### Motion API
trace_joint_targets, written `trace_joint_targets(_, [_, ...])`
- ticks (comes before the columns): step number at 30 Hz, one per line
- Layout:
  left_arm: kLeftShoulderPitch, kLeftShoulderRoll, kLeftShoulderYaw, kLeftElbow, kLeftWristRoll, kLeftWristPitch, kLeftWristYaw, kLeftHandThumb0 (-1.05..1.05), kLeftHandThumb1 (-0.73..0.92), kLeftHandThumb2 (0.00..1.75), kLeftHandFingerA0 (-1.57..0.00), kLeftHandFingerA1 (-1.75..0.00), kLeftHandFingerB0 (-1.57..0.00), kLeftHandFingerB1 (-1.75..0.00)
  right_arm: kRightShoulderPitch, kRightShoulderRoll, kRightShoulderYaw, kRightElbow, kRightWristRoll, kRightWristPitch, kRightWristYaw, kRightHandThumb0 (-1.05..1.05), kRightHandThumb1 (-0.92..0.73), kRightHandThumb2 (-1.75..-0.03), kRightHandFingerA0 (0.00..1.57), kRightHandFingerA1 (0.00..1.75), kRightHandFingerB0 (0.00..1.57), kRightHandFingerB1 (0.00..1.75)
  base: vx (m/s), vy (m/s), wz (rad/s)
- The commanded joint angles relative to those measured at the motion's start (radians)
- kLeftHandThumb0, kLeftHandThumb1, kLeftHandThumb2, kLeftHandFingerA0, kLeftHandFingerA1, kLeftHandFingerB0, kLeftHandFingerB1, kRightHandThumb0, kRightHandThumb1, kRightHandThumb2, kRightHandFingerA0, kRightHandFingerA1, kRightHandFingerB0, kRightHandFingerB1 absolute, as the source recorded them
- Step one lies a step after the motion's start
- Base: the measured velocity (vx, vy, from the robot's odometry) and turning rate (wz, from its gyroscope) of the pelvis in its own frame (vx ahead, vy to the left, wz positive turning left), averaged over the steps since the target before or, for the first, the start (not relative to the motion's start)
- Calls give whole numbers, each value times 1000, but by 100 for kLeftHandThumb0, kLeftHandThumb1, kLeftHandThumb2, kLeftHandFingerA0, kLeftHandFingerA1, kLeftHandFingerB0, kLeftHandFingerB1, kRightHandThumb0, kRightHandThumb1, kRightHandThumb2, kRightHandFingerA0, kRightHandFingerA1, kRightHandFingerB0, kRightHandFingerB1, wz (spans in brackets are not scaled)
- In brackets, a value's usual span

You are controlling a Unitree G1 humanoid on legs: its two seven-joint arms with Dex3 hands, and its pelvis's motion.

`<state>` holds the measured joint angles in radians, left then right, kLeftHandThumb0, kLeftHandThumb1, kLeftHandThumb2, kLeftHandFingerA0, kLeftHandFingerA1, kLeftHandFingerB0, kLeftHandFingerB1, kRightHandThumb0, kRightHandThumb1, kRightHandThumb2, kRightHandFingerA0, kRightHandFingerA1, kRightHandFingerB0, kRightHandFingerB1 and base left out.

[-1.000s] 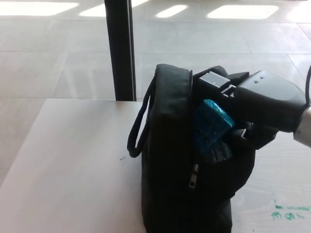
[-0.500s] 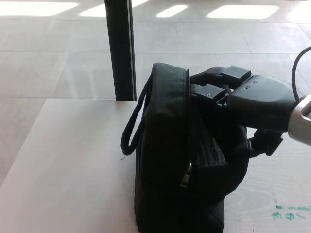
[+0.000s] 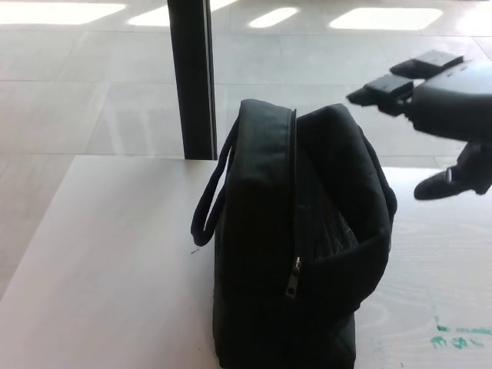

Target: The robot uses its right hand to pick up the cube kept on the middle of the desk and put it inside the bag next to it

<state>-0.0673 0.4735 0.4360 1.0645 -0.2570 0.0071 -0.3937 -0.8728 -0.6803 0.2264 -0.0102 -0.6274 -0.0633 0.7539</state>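
Note:
A black fabric bag [image 3: 296, 238] stands upright on the white desk [image 3: 108, 261], its top unzipped and its handle hanging to the left. My right hand [image 3: 442, 115] hovers above and to the right of the bag, clear of it, open with its fingers [image 3: 384, 86] spread and nothing in it. The cube is not visible anywhere; the bag's dark inside hides whatever is in it. My left hand does not show.
A black vertical post [image 3: 192, 77] rises behind the desk's far edge. Green marks [image 3: 457, 334] are on the desk at the lower right. Tiled floor lies beyond the desk.
One second ago my right hand held the blue cube at the bag's opening. Half a second ago the cube had dropped from sight. Now the hand has lifted up and right, open.

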Motion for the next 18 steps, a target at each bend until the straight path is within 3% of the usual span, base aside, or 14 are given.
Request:
trace_joint_targets(1, [18, 7, 9, 10, -9, -13, 3, -105, 52, 92, -43, -151, -34, -142, -4, -27, -314, -47, 241, 241, 23, -55, -63, -59, 38, 51, 42, 35, 0, 0, 0])
trace_joint_targets(2, [21, 9, 9, 13, -9, -15, 1, -105, 53, 91, -42, -151, -33, -142, 20, -26, -358, -63, 257, 253, 14, -61, -51, -87, 39, 59, 34, 48, 0, 0, 0])
trace_joint_targets(3, [23, 10, 9, 13, -8, -15, 2, -105, 53, 92, -43, -151, -34, -142, 40, -27, -390, -70, 271, 255, 13, -53, -64, -59, 39, 48, 42, 37, 0, 0, 0])
trace_joint_targets(5, [27, 11, 9, 8, -8, -14, 1, -105, 54, 91, -41, -151, -33, -141, 87, -36, -446, -87, 290, 248, 14, -53, -63, -59, 40, 48, 41, 37, 0, 0, 0])
trace_joint_targets(6, [28, 11, 10, 9, -8, -11, 5, -105, 55, 91, -40, -149, -33, -139, 165, -48, -511, -97, 298, 235, 11, -55, -49, -88, 40, 59, 30, 50, 0, 0, 0])
trace_joint_targets(10, [22, 11, 13, 10, -11, 7, 21, -105, 54, 91, -40, -148, -34, -138, 359, -50, -654, -108, 294, 244, 18, -47, -45, -83, 35, 57, 27, 48, 0, 0, 0])
trace_joint_targets(11, [24, 12, 13, 7, -10, 4, 17, -105, 53, 92, -40, -149, -34, -140, 409, -38, -693, -92, 301, 247, 8, -42, -64, -57, 38, 45, 35, 35, 0, 0, 0])
trace_joint_targets(15, [32, 11, 10, -2, -8, 0, 17, -105, 52, 92, -40, -153, -34, -143, 614, -12, -811, -28, 248, 204, -72, -55, -65, -59, 39, 40, 28, 30, 0, 0, 0])
trace_joint_targets(16, [27, 12, 10, 10, -7, -3, 15, -105, 54, 90, -38, -153, -34, -143, 652, -4, -842, 17, 267, 166, -93, -57, -54, -82, 29, 51, 19, 42, 0, 0, 0])
trace_joint_targets(18, [25, 12, 11, 15, -8, -4, 19, -105, 52, 92, -40, -152, -33, -144, 719, 18, -893, 85, 271, 121, -161, -61, -53, -82, 29, 52, 18, 42, 0, 0, 0])
